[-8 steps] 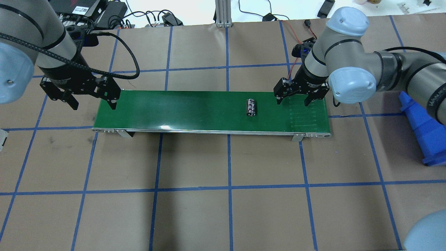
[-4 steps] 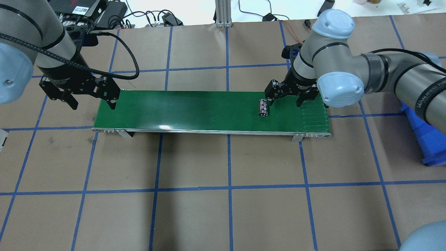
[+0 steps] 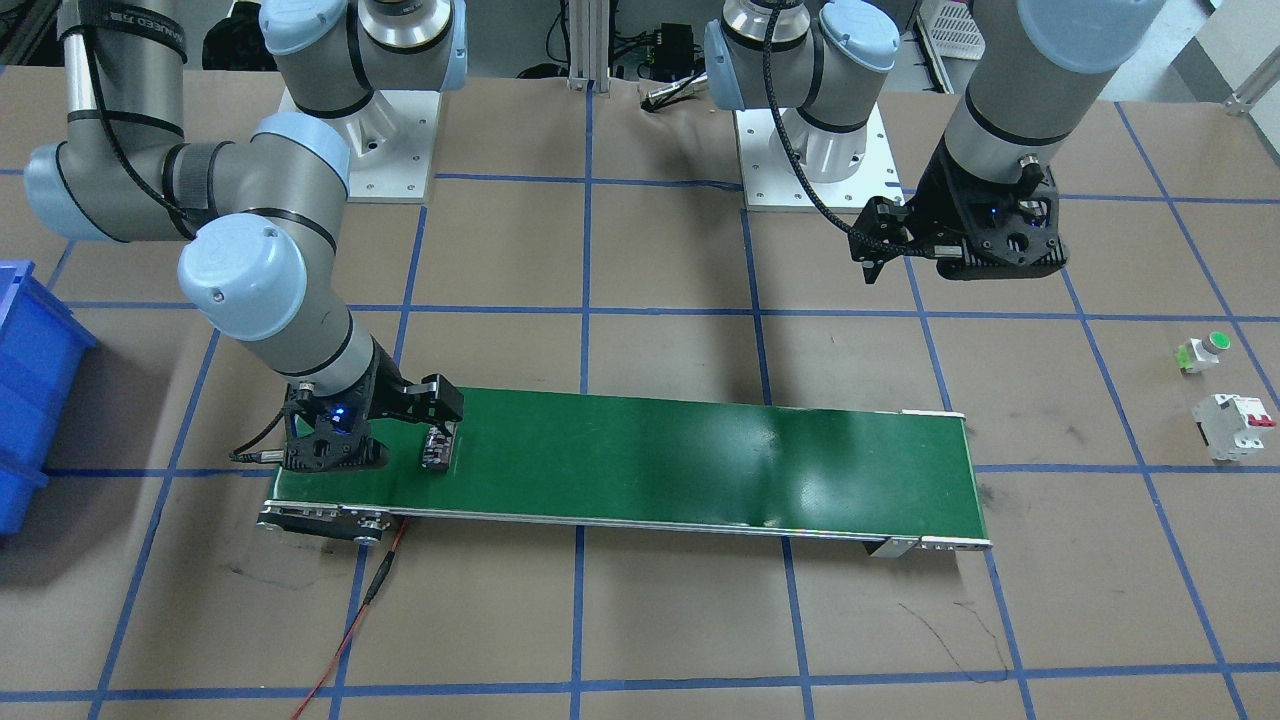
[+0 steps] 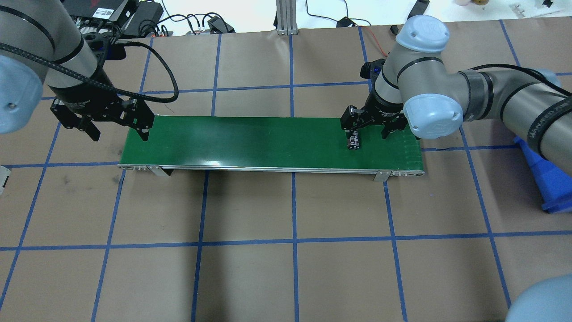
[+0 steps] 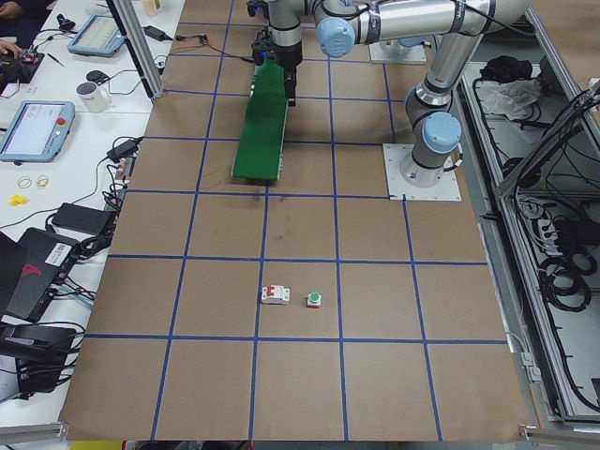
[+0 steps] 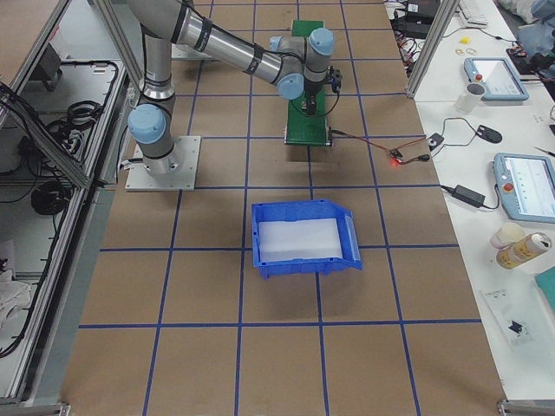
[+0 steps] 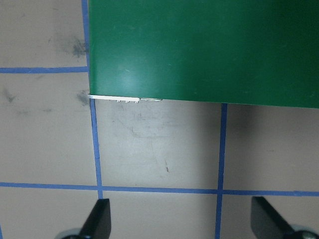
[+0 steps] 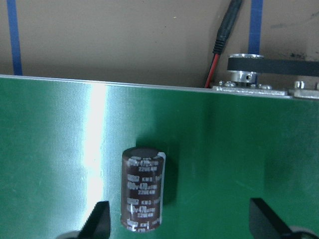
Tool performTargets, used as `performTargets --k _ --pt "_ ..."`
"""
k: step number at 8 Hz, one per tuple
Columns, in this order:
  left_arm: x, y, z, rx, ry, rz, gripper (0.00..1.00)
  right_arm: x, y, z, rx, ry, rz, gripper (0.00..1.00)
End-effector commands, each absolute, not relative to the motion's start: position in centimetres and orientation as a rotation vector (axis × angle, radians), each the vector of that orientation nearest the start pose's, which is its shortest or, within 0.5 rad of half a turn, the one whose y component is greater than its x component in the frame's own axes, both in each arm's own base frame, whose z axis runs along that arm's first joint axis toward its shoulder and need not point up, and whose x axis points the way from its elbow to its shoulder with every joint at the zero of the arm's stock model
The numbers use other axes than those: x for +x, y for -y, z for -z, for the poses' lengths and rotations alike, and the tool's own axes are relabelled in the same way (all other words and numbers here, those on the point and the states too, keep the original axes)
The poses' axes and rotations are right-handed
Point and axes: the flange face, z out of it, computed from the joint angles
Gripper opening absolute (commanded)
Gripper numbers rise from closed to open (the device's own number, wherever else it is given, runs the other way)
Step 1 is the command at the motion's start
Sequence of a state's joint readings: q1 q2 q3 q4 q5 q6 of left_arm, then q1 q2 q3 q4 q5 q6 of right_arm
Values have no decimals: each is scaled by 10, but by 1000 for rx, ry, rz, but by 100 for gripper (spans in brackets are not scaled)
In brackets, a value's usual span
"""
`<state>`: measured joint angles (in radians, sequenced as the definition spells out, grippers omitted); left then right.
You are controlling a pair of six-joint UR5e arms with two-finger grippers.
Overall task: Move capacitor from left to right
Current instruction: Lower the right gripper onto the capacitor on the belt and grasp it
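The capacitor [image 4: 354, 143], a dark stubby cylinder with pale markings, lies on its side near the right end of the green conveyor belt [image 4: 250, 141]. It also shows in the front view [image 3: 437, 448]. My right gripper [image 4: 368, 132] is open and low over the belt. In the right wrist view the capacitor [image 8: 143, 188] lies between the fingertips, close to the left finger [image 8: 98, 219]; I cannot tell if they touch. My left gripper [image 4: 119, 133] is open and empty, above the belt's left end. Its wrist view shows only the belt corner [image 7: 199, 50] and table.
A blue bin [image 4: 543, 170] stands on the table to the right of the belt. A green-capped push button [image 3: 1203, 350] and a white circuit breaker [image 3: 1235, 425] sit beyond the belt's left end. A red wire [image 3: 360, 610] runs from the belt's right end.
The capacitor has moved right along the belt. My right gripper has moved left and down, so the capacitor now lies between its fingers. The left arm has not moved.
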<state>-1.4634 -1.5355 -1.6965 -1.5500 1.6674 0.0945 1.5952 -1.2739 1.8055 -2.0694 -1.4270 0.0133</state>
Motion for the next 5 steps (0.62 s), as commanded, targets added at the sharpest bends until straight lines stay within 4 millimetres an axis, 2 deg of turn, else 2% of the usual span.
performTargets --k 1,3,4,5 --pt "-73 479 -445 -16 -3050 -124 100 158 556 -260 -31 -3029 -76 92" --pt "-73 479 -445 -16 -3050 -124 100 152 558 -250 -54 -3091 -105 84" --pt "-73 479 -445 -16 -3050 -124 100 150 559 -251 -62 -3104 -100 66" --pt "-73 479 -445 -16 -3050 -124 100 143 560 -252 -97 -3148 -102 41"
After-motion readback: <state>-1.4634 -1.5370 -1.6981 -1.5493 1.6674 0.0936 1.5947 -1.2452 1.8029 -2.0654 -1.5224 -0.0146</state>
